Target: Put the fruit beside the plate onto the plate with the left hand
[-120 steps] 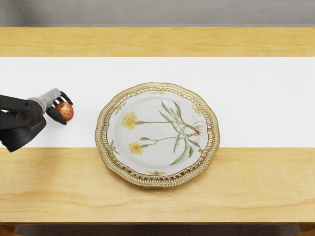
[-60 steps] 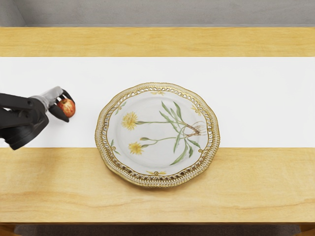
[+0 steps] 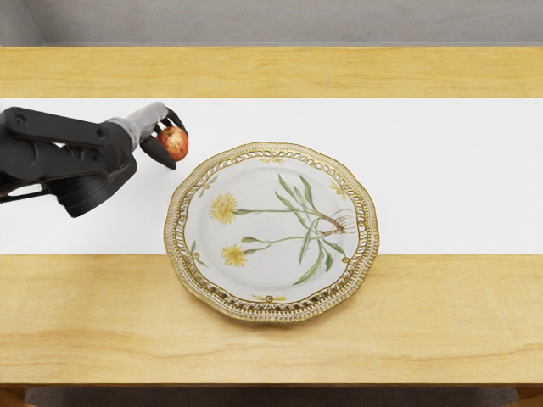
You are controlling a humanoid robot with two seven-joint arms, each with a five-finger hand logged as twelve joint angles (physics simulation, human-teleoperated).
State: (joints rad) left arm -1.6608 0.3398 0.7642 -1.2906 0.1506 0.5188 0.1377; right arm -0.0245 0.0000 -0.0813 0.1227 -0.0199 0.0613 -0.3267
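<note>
While its dark fingers [image 3: 159, 153] curl tight around the small red-and-yellow round fruit [image 3: 173, 142], the left robot hand [image 3: 150, 136] holds it just outside the upper-left edge of the round white flower-painted plate [image 3: 367, 222], seemingly raised off the light wooden desk [image 3: 271, 331] to clear the gilt pierced rim

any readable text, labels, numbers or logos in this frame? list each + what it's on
No readable text anywhere in the head view.
The plate has only painted yellow flowers and a gold pierced rim, no lettering.
The fruit, the left hand holding it, the white runner and the wooden table carry no marks.
</note>
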